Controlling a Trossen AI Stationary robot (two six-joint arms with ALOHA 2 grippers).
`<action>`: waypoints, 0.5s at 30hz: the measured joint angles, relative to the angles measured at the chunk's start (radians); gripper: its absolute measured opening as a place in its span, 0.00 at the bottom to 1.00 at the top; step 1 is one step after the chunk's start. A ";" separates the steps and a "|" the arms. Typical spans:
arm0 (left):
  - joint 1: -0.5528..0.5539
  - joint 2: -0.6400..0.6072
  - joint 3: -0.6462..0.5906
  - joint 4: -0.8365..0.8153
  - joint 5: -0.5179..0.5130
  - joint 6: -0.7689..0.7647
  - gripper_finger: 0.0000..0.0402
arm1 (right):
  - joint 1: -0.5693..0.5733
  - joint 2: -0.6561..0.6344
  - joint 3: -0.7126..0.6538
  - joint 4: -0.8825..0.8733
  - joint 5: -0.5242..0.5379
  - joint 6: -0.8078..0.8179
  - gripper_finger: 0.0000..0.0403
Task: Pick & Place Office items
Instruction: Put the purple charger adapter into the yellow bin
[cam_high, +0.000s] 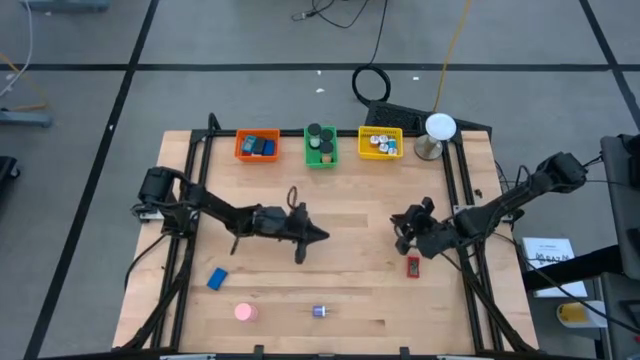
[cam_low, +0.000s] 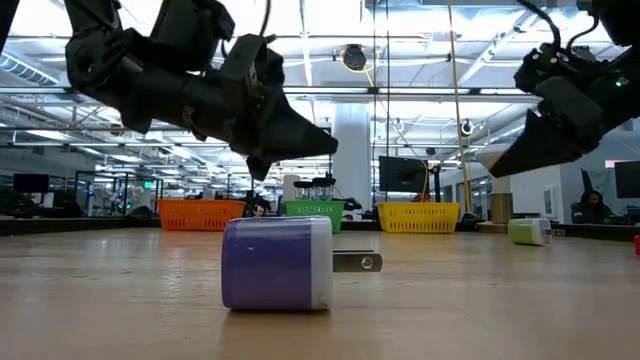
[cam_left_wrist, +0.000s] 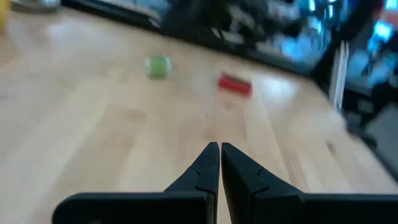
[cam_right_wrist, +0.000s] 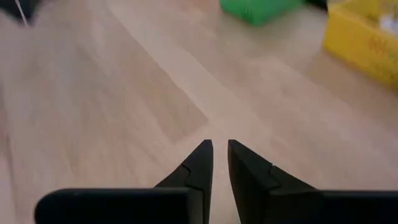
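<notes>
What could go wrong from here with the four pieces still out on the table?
1. The red block lies on the table's right side beside the right gripper; a nudge could push it away.
2. The purple plug piece and pink round piece sit near the front edge; a missed pinch might roll them away.
3. The left gripper, shut and empty, must open before reaching the blue block.

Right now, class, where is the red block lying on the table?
In the high view the red block lies on the table's right side, just below the right tool, apart from the bins.

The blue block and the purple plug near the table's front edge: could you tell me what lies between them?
A pink round piece lies between blue block and purple plug, seen in the high view.
</notes>
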 joint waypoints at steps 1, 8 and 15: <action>-0.018 0.000 0.017 -0.045 -0.006 0.018 0.04 | 0.000 0.002 -0.022 0.073 0.019 -0.045 0.11; -0.140 0.000 0.222 -0.499 -0.114 0.058 0.04 | 0.004 0.003 -0.251 0.800 -0.009 -0.350 0.05; -0.275 0.000 0.377 -0.823 -0.114 -0.140 0.04 | 0.004 0.002 -0.340 1.028 -0.009 -0.440 0.01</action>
